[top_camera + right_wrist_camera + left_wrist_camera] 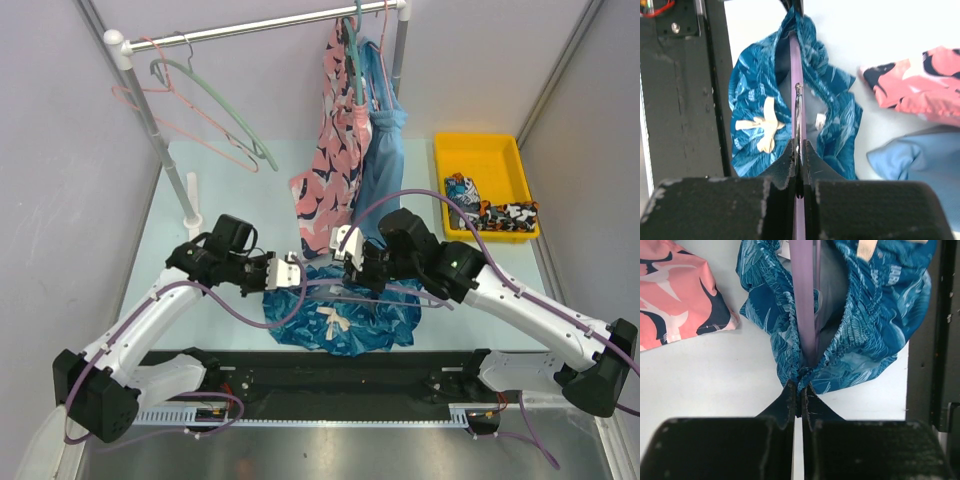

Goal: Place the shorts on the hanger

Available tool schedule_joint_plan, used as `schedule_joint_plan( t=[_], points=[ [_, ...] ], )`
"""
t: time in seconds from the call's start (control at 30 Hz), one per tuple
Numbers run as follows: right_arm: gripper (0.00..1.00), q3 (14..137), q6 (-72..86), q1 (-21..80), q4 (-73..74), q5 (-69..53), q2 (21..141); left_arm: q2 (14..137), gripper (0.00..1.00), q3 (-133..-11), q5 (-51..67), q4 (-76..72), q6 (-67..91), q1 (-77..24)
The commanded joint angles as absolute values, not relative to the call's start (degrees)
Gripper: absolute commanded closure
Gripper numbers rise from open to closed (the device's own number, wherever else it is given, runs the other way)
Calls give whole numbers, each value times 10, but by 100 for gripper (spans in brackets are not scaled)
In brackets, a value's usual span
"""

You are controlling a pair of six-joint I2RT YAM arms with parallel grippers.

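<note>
Lilac walls point(60, 120) enclose a pale surface point(250, 200). A white clothes rail point(260, 27) stands on it, beyond both pincers.

1. Garments on the rail. A pink garment point(330, 170) with a navy print and a plain light-blue garment point(380, 160) hang side by side. Their lower ends come down just behind the right pincer point(350, 245).
2. Yellow tray point(480, 160). It sits well to the right of the right pincer and holds bundled patterned fabrics.
3. Shorts point(350, 320). The blue and teal shorts lie crumpled on the surface. They lie between the two pincers and spread from there toward the arm bases.
4. Spare hangers. A green hanger point(225, 105) and a pink hanger point(190, 135) hang on the rail, well behind the left pincer point(290, 272).
5. Hanger point(796, 90). The thin lilac hanger runs straight from one pincer to the other and passes through the open waist of the shorts.
6. Drawstring point(762, 130). The pale bow lies on the shorts fabric, left of the lilac wire in the right wrist view.

Pincer state:
- Left pincer: fingertips are fully together, clamped on the gathered waistband edge of the shorts. One end of the hanger meets the tips at this point. It cannot be determined whether the wire is also pinched.
- Right pincer: fingertips are fully together, clamped on the lilac wire of the hanger. The wire continues forward out of the tips.
</note>
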State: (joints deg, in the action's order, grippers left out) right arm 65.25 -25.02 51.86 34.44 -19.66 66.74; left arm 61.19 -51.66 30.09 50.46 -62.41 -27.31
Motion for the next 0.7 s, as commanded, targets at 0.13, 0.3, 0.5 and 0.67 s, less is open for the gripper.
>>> schedule_joint_plan(
  t=[0.13,0.3,0.5,0.67],
  points=[
    [100,639,-223,537,221,-184,665,596,95,-575,325,535,-563,-300],
    [100,615,-220,541,170,-188,664,595,92,-584,329,548,-561,-308],
    [100,584,-223,541,123,-197,647,588,48,-584,326,579,-565,-307],
    [100,560,-236,541,102,-210,626,585,38,-570,316,586,-581,-297]
  ],
)
